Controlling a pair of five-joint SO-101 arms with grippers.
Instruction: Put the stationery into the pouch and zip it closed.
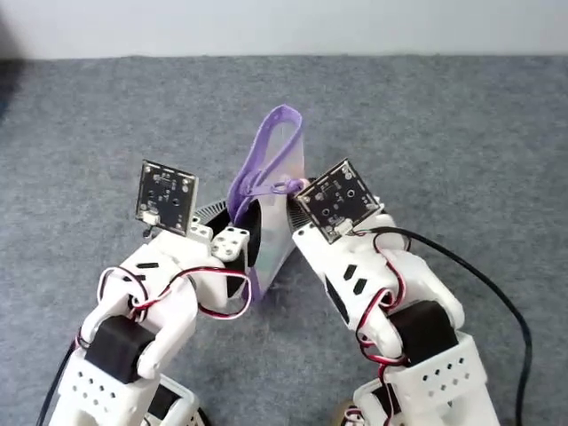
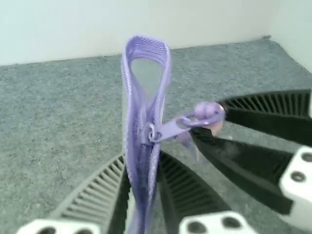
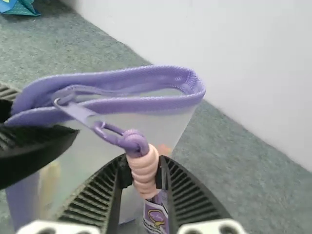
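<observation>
A translucent pouch [image 1: 277, 232] with a purple zipper [image 1: 266, 160] stands on edge between my two arms. My left gripper [image 2: 142, 195] is shut on the pouch's near zipper edge, also seen from above [image 1: 251, 232]. The slider [image 2: 151, 132] sits partway along the zipper, and the far stretch [image 2: 146, 66] gapes open in a loop. My right gripper [image 3: 144, 178] is shut on the pink and purple zipper pull [image 3: 141, 158], next to the pouch's side [image 1: 297, 189]. A pale orange shape [image 3: 48, 180] shows faintly through the pouch wall.
Grey carpet [image 1: 444, 133] covers the table, with a white wall [image 1: 284, 27] along the back. A black cable [image 1: 497, 293] trails from the right arm. A teal object [image 3: 14, 6] lies far off by the wall.
</observation>
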